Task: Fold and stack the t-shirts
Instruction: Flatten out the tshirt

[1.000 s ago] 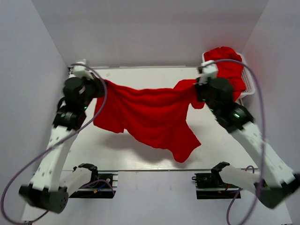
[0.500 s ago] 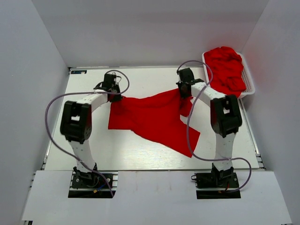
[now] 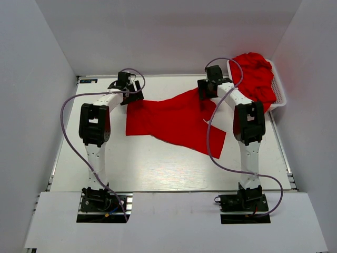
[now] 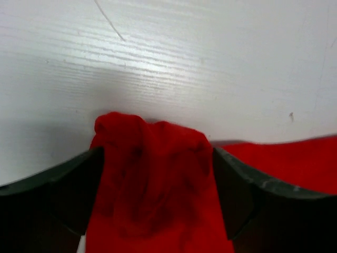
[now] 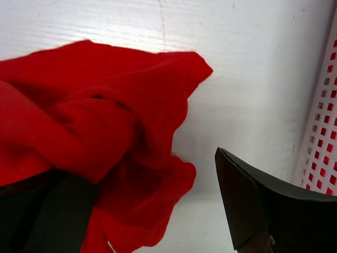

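Observation:
One red t-shirt (image 3: 176, 118) lies spread, somewhat crumpled, across the far half of the table. My left gripper (image 3: 130, 90) sits at its far left corner with jaws wide apart. In the left wrist view a bunched fold of the shirt (image 4: 152, 174) lies loose between the fingers (image 4: 247, 195). My right gripper (image 3: 207, 89) is at the shirt's far right corner, also open. There the cloth (image 5: 105, 132) drapes over the left finger, with a bare gap to the right finger (image 5: 253, 200). More red t-shirts (image 3: 255, 74) are heaped in the basket.
The white slotted basket (image 3: 280, 95) stands at the far right corner, just right of my right gripper; its wall (image 5: 318, 126) shows in the right wrist view. White walls enclose the table on three sides. Purple cables loop beside both arms.
Both arms have lowered the hanging shirt onto the table and stretched out toward the far edge. Both grippers, shut on its corners before, have opened and let the cloth go.

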You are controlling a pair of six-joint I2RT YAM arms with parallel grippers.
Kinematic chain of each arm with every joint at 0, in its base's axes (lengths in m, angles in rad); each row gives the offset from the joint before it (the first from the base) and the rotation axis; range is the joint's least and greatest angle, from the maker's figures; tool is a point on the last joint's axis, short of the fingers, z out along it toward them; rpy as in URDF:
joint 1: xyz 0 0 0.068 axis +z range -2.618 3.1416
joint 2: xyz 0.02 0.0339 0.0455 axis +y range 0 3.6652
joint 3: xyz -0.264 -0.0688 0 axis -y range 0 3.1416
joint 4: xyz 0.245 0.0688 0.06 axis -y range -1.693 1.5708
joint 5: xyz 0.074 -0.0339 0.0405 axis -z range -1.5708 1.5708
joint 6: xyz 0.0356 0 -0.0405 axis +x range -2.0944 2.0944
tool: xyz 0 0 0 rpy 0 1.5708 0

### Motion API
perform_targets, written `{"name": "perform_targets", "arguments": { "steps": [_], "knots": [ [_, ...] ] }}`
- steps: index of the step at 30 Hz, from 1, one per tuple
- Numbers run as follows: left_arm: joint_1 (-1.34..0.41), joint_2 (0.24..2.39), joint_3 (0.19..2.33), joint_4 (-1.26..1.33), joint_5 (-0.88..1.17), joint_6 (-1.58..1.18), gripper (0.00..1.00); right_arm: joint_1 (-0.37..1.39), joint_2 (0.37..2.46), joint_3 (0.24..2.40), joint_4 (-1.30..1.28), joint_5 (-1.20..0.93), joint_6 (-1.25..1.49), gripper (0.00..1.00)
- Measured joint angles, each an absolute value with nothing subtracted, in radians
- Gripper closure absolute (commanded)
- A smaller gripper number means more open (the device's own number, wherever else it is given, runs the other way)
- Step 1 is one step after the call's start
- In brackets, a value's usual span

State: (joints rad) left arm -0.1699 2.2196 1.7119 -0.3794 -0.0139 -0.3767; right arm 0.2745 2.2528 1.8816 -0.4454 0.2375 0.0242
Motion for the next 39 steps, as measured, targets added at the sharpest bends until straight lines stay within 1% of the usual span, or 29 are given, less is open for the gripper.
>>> {"name": "perform_targets", "arguments": {
  "steps": [5, 8, 13, 18, 22, 26, 31, 34, 39],
  "knots": [
    [-0.156, 2.205, 1.714, -0.412, 0.010, -0.364, 0.01, 0.268, 2.222, 1.866, -0.494, 0.232, 0.046, 0.10],
    [-0.154, 2.164, 1.710, -0.455, 0.016, -0.351, 0.01, 0.268, 2.142, 1.813, -0.534, 0.225, 0.066, 0.10],
    [-0.164, 2.008, 1.658, -0.505, 0.038, -0.312, 0.01, 0.264, 1.972, 1.726, -0.595, 0.194, 0.103, 0.10],
    [-0.211, 1.808, 1.533, -0.485, 0.117, -0.277, 0.01, 0.243, 1.792, 1.538, -0.617, 0.150, 0.159, 0.10],
    [-0.315, 1.731, 1.480, -0.466, 0.181, -0.242, 0.01, 0.211, 1.646, 1.364, -0.638, 0.155, 0.238, 0.10],
    [-0.505, 1.774, 1.521, -0.445, 0.215, -0.204, 0.01, 0.158, 1.491, 1.214, -0.646, 0.196, 0.328, 0.10],
    [-0.774, 2.004, 1.758, -0.488, 0.218, -0.131, 0.01, 0.101, 1.267, 1.095, -0.669, 0.294, 0.405, 0.10],
    [-0.895, 2.142, 1.869, -0.512, 0.218, -0.101, 0.01, 0.076, 1.148, 1.084, -0.686, 0.344, 0.411, 0.10],
    [-1.021, 2.256, 1.910, -0.564, 0.202, -0.078, 0.01, 0.052, 1.034, 1.114, -0.736, 0.414, 0.408, 0.10]
  ]
}}
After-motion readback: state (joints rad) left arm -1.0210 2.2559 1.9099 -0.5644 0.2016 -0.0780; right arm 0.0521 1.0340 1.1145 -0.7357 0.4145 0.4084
